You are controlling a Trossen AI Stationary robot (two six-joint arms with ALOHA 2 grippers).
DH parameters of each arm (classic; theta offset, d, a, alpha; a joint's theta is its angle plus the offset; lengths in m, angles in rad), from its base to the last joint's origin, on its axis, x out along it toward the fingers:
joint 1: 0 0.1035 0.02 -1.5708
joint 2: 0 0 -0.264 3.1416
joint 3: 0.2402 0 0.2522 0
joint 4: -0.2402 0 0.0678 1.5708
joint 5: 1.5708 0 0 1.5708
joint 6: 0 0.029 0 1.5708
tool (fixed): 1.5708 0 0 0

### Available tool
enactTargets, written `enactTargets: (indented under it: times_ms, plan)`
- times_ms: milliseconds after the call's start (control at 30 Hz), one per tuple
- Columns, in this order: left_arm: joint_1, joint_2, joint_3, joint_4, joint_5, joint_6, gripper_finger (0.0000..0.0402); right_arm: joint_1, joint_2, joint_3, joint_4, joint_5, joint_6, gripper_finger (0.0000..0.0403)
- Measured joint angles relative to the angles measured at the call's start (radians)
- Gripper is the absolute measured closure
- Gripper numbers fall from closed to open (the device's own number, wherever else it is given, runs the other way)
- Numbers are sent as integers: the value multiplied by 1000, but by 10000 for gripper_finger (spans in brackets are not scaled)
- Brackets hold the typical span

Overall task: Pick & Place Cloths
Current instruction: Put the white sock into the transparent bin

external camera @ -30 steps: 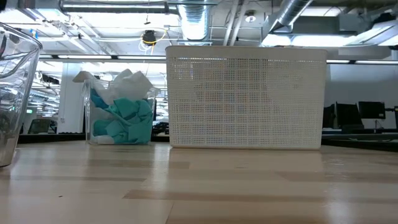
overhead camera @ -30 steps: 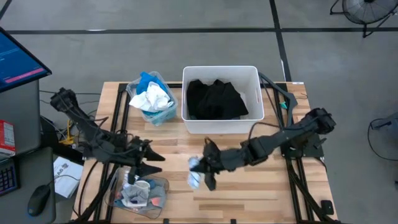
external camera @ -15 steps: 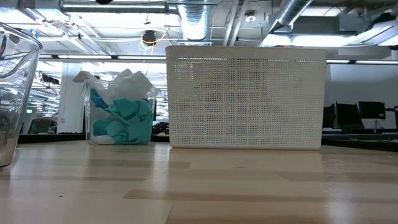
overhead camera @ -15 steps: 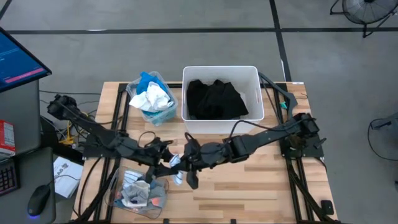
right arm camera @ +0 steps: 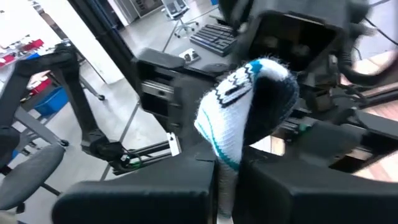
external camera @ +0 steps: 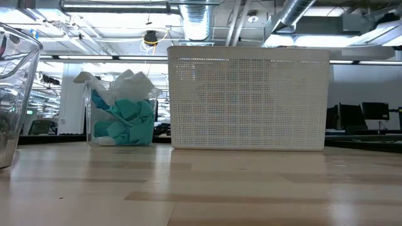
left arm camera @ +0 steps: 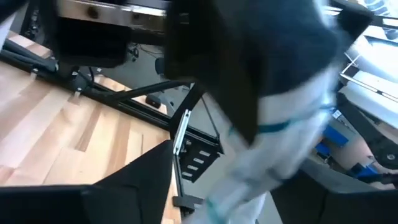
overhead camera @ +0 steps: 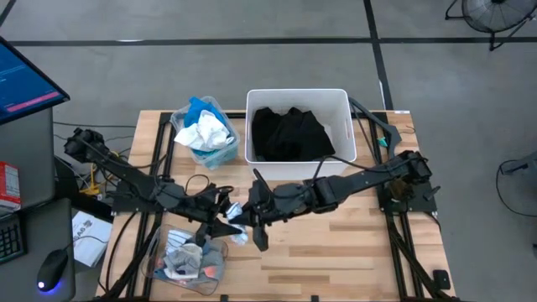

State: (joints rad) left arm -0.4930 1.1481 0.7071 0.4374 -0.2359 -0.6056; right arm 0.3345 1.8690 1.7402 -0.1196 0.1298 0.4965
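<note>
Your two grippers meet over the middle of the tabletop [overhead camera: 336,243], in front of the white tub [overhead camera: 340,99]. The right gripper [overhead camera: 254,222] reaches in from the right side and has its jaws closed on a small white sock with teal stripes [overhead camera: 237,225]; in the right wrist view that sock [right arm camera: 245,102] stands up from between the dark fingers [right arm camera: 149,199], pinched at its lower end. The left gripper [overhead camera: 225,216] comes from the left and sits right against the same sock; in the left wrist view the sock [left arm camera: 273,143] hangs directly in front of the camera with one dark finger [left arm camera: 134,177] beside it, and the left jaws are open, not yet gripping it, but you cannot tell from these views just how wide. The large black garment [overhead camera: 289,134] lies inside the white tub, filling most of its floor. Left of the tub, a clear bin [overhead camera: 220,155] holds white cloth [overhead camera: 204,132] on top of teal and bright blue pieces [overhead camera: 195,109]; the low view shows the same bin [external camera: 90,119] with teal-green cloth [external camera: 129,122] under white. A second clear bin [overhead camera: 214,273] at the front left of the tabletop holds a jumble of grey and white socks [overhead camera: 180,258], just below the left gripper.
</note>
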Motion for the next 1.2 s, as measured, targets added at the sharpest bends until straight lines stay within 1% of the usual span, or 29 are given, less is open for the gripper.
enactTargets:
  times_ms: [67,133,233,300,333,433,567,700,767,867,1000,1067,1133,1200]
  plan:
    - [6,0,0,-1,2,0,201,-5,0,0,2,2,-1,401]
    - [11,0,0,1,9,0,236,-6,0,0,2,2,-2,401]
    - [12,0,0,6,25,4,316,-11,0,0,4,3,-2,398]
    - [11,-1,0,7,28,22,373,-20,0,0,5,2,-2,388]
    - [11,-1,0,6,27,24,385,-24,0,0,4,2,-2,380]
    - [11,-4,0,5,34,24,396,-31,-4,0,3,-18,-26,350]
    - [-4,-31,0,-11,129,-6,400,-32,-57,0,-74,-58,-61,311]
    - [-62,-80,0,-103,189,-33,401,-17,-129,1,-165,-58,-62,277]
    - [-112,-105,0,-189,226,-53,401,-3,-156,1,-198,-54,-58,263]
    - [-201,-148,0,-392,243,-134,401,25,-188,1,-252,-48,-53,248]
    - [-312,-177,0,-716,178,-296,401,67,-198,1,-291,12,-43,237]
    - [-364,-172,0,-837,148,-371,401,84,-197,0,-316,52,-43,235]
    - [-409,-153,0,-911,129,-428,401,95,-190,0,-341,87,-34,235]
    - [-444,-126,0,-937,121,-454,401,98,-173,1,-363,111,-12,236]
